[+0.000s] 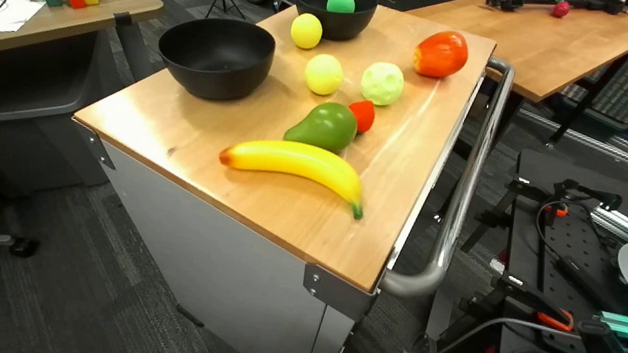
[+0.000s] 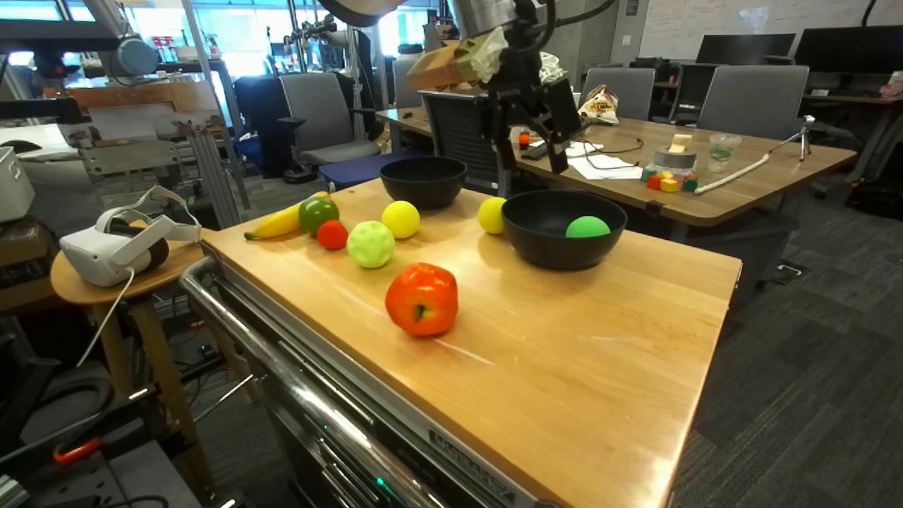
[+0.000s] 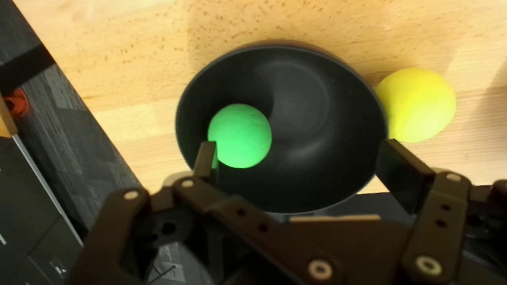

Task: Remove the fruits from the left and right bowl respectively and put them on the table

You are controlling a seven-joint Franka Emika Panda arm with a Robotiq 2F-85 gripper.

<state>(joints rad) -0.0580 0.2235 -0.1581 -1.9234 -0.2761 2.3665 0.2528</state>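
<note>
My gripper [image 2: 532,159] hangs open above a black bowl [image 2: 540,243], nothing between its fingers. Inside that bowl lies a green ball [image 3: 243,134]; the left fingertip overlaps its edge in the wrist view, with the gripper still higher up. The second black bowl [image 1: 214,71] shows nothing inside. On the wooden table [image 1: 196,134] rest a banana [image 1: 297,160], a green oval fruit [image 1: 326,127], a small red fruit [image 1: 363,115] and yellow-green round fruits [image 1: 323,74], [image 1: 382,84]. Another yellow round fruit [image 3: 418,105] sits against the outside of the green ball's bowl.
A larger orange-red fruit [image 2: 422,300] lies on the table near the metal rail [image 2: 303,388]. A desk with papers and coloured blocks [image 2: 667,182] stands behind. A stool with a white headset [image 2: 123,243] is beside the table.
</note>
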